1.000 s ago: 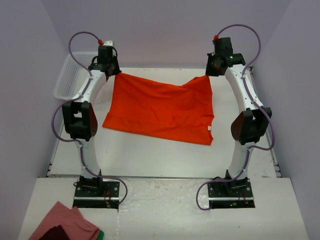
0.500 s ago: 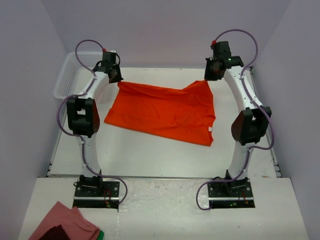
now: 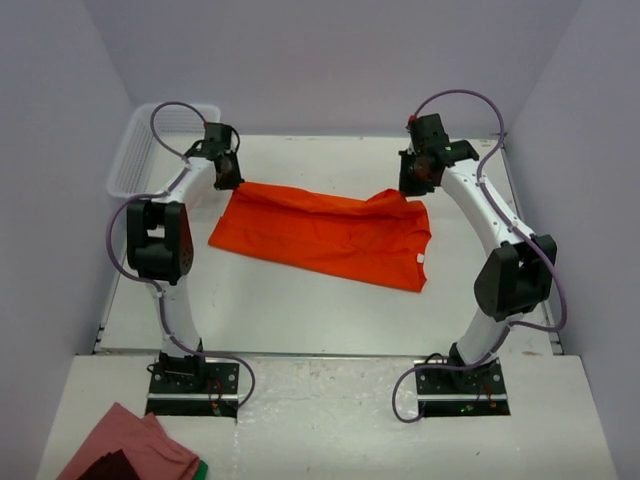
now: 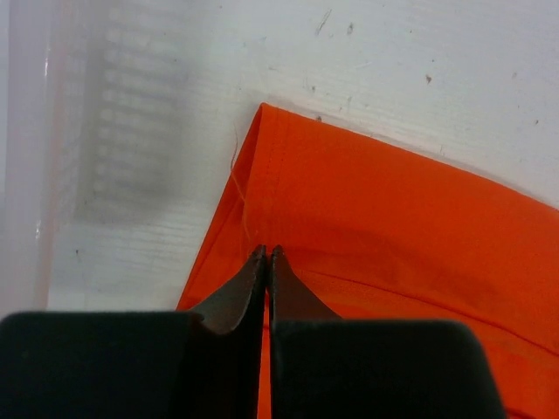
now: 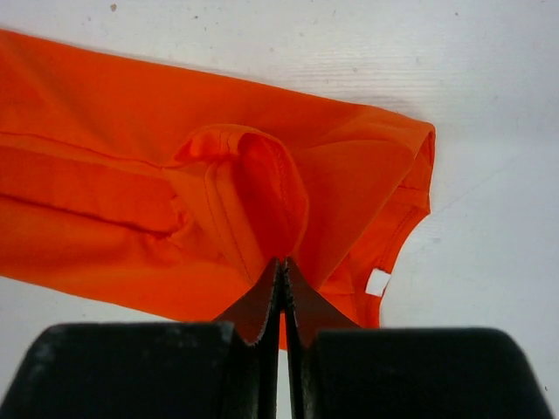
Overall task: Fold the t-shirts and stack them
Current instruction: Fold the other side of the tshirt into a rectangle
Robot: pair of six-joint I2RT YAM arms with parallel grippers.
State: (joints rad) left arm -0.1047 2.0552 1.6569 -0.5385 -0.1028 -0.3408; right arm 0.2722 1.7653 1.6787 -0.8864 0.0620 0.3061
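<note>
Shows a plain bright orange-red short-sleeved t-shirt [image 3: 320, 232] of thin soft fabric lying on the white table [image 3: 300, 300], towards the far side, between the two arms (doubled over along the far edge, by the look of the wrist views). Pinches its far-left corner with the left gripper [image 3: 236, 183], jaws pressed together on the cloth. Pinches a raised ridge of cloth at the far-right corner with the right gripper [image 3: 410, 188], likewise clamped tight. Shows a small white label [image 5: 377, 282] at the neckline. Shows a white slatted plastic basket [image 3: 135, 160] near the left gripper, and a crumpled pinkish-red cloth [image 3: 130, 445] by the left base, well apart.
</note>
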